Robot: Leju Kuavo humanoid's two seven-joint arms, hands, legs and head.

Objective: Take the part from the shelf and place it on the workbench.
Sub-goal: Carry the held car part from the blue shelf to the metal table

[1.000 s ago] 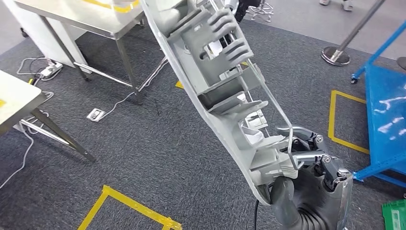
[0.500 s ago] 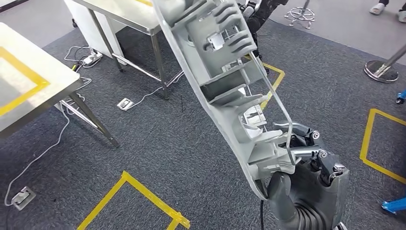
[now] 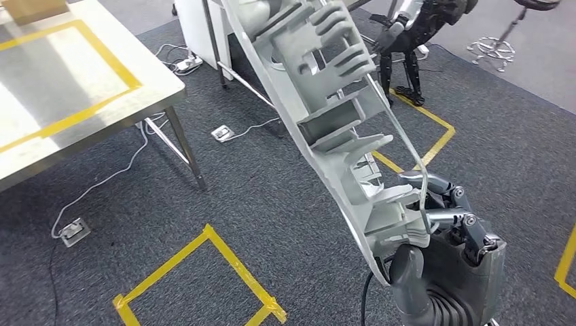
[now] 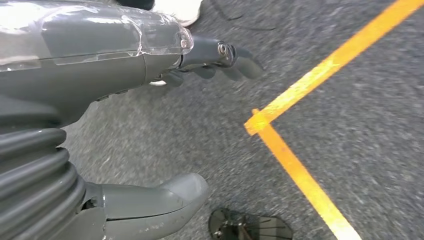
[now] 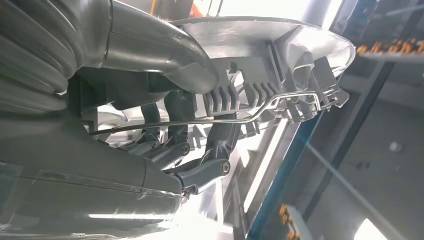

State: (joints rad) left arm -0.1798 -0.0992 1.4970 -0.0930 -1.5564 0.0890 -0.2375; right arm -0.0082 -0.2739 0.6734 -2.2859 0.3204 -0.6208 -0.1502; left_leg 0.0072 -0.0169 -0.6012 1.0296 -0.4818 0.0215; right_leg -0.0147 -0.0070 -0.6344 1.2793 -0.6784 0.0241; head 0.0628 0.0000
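Our right hand [image 3: 435,224] gripped the part [image 3: 326,102] by its lower end; our left hand [image 4: 150,65] hung with fingers loosely apart, holding nothing. We judged the long part might swing into the workbench [image 3: 68,102] edge.

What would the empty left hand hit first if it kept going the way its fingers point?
Probably just the grey carpet. The left hand hangs open above it, fingers aimed past a yellow tape line; depth is hard to judge.

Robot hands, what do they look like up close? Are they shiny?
Both are mostly grey. The right hand has a thick grey thumb, darker metal-jointed fingers, a grey ribbed rubber cuff at the wrist, and a black cable beside it. The left hand has the same ribbed cuff and rounded grey thumb, plus a glossy clear film over its back, so yes, a bit shiny.
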